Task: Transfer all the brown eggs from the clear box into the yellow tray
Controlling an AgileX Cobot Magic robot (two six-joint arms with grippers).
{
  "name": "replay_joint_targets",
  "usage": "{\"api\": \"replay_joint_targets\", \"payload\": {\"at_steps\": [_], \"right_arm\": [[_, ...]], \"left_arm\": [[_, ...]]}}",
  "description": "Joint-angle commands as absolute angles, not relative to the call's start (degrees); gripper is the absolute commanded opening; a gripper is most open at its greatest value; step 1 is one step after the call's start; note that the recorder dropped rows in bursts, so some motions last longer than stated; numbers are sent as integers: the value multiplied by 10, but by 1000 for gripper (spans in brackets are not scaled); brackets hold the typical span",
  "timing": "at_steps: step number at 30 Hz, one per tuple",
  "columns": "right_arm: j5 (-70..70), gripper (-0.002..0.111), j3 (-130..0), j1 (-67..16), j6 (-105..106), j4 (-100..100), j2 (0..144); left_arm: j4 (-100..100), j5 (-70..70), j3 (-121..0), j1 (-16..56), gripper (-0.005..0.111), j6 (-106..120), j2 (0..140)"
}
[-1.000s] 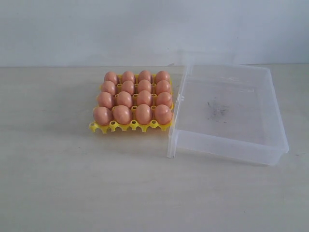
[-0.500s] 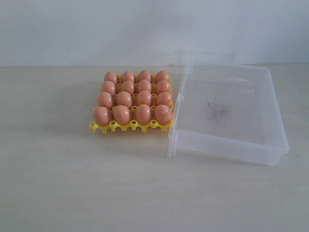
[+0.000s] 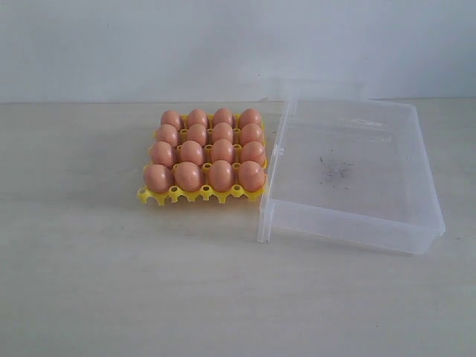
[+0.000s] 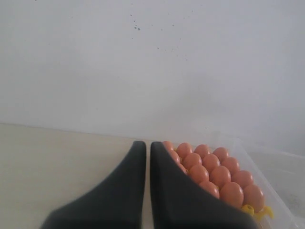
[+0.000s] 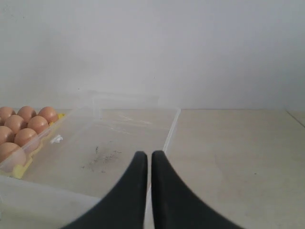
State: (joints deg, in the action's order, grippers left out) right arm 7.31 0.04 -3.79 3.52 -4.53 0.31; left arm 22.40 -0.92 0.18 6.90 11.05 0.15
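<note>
- You see nothing shift over the last second: sixteen smooth orange-brown oval eggs fill the bright yellow lattice tray, just beside the shallow transparent plastic box, which holds none.
- Your left gripper and right gripper stay closed and empty, so the task looks done.

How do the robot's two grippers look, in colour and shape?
Both look alike: the left gripper and the right gripper each have two smooth, matte black fingers, broad at the base, curving to narrow tips. No cables or markings show.
</note>
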Motion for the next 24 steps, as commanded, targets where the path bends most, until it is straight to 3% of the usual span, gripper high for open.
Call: {"api": "replay_joint_targets", "payload": {"at_steps": [1,24], "right_arm": [[89,1,0,-34,27,-46,0],[89,1,0,-34,27,-46,0]], "left_arm": [[229,0,0,72,4,106,0],[215,0,0,55,4,152,0]]}}
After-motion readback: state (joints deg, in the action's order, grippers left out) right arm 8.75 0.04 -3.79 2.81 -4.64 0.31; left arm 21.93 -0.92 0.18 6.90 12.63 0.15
